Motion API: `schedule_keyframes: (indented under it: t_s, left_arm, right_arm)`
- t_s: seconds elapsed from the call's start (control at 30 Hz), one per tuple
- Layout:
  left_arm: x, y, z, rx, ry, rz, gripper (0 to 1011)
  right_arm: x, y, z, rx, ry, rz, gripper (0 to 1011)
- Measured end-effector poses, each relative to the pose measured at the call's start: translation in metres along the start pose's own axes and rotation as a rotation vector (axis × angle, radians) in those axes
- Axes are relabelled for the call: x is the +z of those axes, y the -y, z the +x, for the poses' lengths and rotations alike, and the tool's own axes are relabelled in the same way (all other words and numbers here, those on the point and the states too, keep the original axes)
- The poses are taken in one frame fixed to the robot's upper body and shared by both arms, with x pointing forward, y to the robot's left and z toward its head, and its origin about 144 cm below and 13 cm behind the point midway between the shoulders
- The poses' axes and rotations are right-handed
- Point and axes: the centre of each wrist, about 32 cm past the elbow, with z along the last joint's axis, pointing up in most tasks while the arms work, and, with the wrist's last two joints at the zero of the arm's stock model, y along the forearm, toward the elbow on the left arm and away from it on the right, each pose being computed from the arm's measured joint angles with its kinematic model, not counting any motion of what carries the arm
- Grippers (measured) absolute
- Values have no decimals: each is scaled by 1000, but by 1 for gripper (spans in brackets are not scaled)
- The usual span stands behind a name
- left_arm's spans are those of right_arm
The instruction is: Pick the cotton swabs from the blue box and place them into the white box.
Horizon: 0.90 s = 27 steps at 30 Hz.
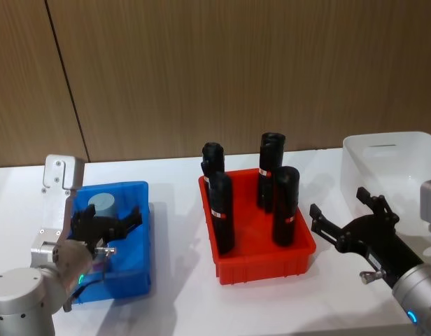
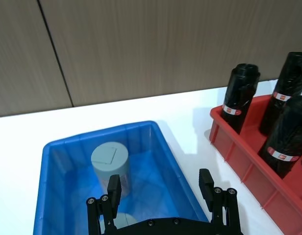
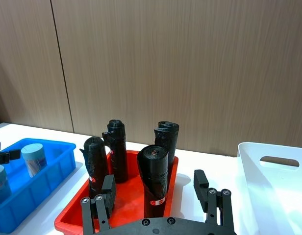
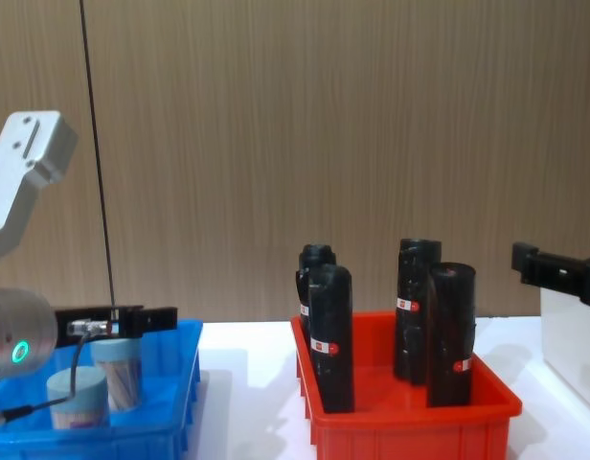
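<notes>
Over the blue box (image 1: pixel 143 241) the left claw (image 1: pixel 108 218) hangs wide, empty; right claw (image 1: pixel 338 203) also wide.

The cotton swabs (image 3: pixel 33 157): two clear cylindrical jars with pale blue-grey lids, standing upright close together inside the blue box (image 1: pixel 128 276). This shallow, sloped-wall bin rests at the left of the worktop (image 1: pixel 175 210). The white box (image 1: pixel 369 168), translucent, tall-walled and with a handle slot, stands at the right, well apart.

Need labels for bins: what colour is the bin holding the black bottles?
Red bin, best in head view.
</notes>
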Motion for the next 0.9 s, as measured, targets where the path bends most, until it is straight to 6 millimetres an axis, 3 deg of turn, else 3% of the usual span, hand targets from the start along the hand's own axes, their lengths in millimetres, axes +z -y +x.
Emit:
schedule_keyframes:
  t_s: [0.9]
  left_arm:
    - [-17, 2, 4, 102, -53, 117, 1004]
  right_arm:
    - [0, 0, 0, 0, 0, 0, 1002]
